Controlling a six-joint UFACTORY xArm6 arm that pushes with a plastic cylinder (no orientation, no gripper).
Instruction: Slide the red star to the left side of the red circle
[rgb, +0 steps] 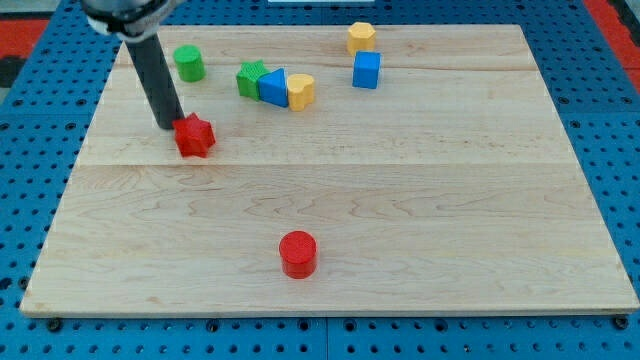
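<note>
The red star (195, 136) lies on the wooden board (420, 200) at the view's left, above the middle. The red circle (298, 253) stands near the view's bottom, right of and well below the star. My tip (170, 127) is at the end of the dark rod, which comes down from the view's top left. The tip touches the star's upper left side.
A green cylinder (188, 63) stands at the view's top left. A green star (250, 77), a blue triangle block (272, 87) and a yellow heart (300, 91) sit packed together at the top centre. A yellow hexagon (361, 37) and a blue cube (367, 70) lie further right.
</note>
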